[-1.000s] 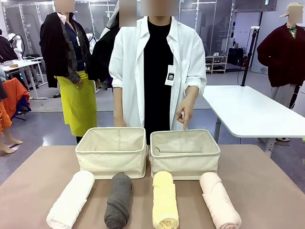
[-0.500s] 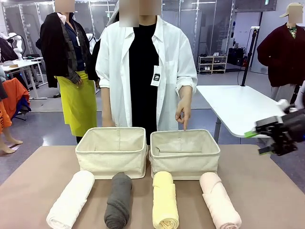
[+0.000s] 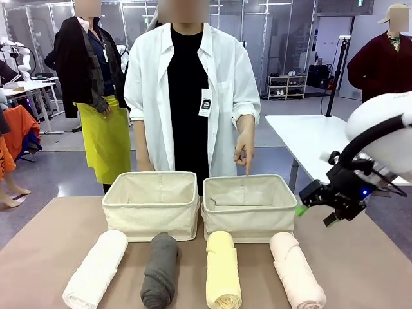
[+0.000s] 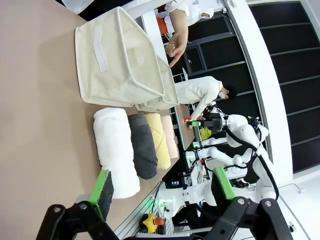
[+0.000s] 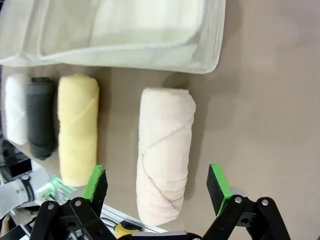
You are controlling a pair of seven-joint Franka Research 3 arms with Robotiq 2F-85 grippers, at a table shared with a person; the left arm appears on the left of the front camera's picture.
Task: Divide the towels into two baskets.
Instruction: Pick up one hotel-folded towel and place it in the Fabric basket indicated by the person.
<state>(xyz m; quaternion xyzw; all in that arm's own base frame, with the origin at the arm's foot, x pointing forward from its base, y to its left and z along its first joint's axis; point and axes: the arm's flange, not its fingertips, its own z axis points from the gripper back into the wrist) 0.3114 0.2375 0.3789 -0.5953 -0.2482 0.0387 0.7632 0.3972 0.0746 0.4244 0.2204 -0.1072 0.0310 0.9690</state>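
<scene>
Four rolled towels lie in a row in front of two beige baskets: white [image 3: 96, 270], dark grey [image 3: 160, 270], pale yellow [image 3: 223, 277], pale pink [image 3: 296, 278]. The left basket [image 3: 148, 222] and right basket [image 3: 251, 225] stand side by side. My right gripper [image 3: 316, 214] hovers open at the right basket's right side, above the pink towel's far end. In the right wrist view the pink towel [image 5: 165, 155] lies between the open gripper's [image 5: 156, 182] fingers, well below them. My left gripper [image 4: 163, 185] is open, with the white towel [image 4: 117, 152] near its left finger.
A person stands at the far side, one hand [image 3: 243, 154] pointing down at the right basket. The brown table [image 3: 360, 270] has bare room to the right of the pink towel and to the left of the white one.
My right arm has come in from the right and moved left towards the right basket. The person has shifted to the picture's left, with the hand still pointing.
</scene>
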